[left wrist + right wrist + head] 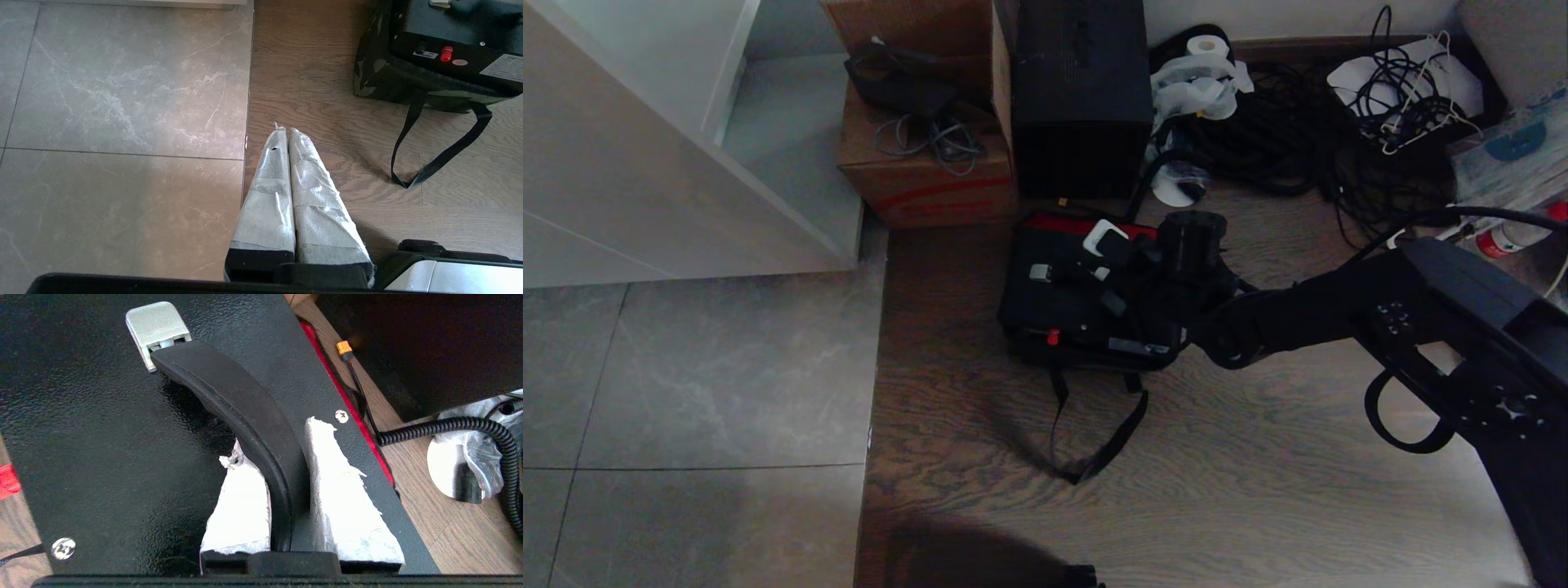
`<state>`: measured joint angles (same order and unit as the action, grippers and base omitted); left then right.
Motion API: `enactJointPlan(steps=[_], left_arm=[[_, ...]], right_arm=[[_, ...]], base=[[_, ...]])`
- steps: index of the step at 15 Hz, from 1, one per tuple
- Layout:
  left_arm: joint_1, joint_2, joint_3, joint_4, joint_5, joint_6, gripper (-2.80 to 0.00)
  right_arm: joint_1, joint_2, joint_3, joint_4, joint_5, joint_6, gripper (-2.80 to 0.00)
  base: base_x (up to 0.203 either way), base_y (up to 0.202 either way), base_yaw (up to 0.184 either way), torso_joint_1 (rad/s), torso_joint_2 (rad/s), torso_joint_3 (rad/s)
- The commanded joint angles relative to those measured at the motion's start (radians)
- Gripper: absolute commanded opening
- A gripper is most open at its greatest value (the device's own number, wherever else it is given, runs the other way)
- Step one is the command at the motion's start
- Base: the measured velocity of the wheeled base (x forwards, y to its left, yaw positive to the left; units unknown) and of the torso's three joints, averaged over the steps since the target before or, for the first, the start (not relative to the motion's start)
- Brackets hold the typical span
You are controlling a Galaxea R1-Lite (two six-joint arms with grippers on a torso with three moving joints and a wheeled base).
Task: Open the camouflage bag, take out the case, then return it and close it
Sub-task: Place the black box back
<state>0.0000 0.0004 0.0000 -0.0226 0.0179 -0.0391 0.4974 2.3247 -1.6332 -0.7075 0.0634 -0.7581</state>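
- my right gripper (282,477) is closed on the case handle (229,396), one padded finger on each side of the black curved grip; the hold sits near one end of the handle, not at its middle
- the case (1078,302) lies flat in the open camouflage bag (380,81) on the wooden floor (1217,490); the bag walls stand around its lower edges and the strap loop (1094,441) trails out toward me; whether the case is on its way out or back in, i cannot tell
- my judgement: with an off-centre hold the free end will sag; i keep the clamp firm and move the case straight and slowly, level with the bag's opening
- i watch the red tab (1053,336) edge and the corners; soft fabric can catch there and drag the bag along
- i keep clear of the tall black box (1082,98) and the coiled cable (449,428) just behind
- my left gripper (286,134) hangs parked above the floor, fingers pressed together, well apart from the bag; it could pin the bag wall if the bag lifts
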Motion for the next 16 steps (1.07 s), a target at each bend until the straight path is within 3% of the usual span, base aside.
enactJointPlan(steps=[1,16], left_arm=[[0.0,0.0,0.009,0.0,0.001,-0.001,-2.8],[0.0,-0.001,0.009,0.001,0.001,-0.001,-2.8]], right_arm=[[-0.003,0.026,-0.038,0.027,-0.006,-0.002,-2.8],[-0.006,0.129,-0.104,0.034,0.002,0.013,-2.8]], base=[[0.0,0.0,0.0,0.0,0.0,0.0],[0.0,0.0,0.0,0.0,0.0,0.0]])
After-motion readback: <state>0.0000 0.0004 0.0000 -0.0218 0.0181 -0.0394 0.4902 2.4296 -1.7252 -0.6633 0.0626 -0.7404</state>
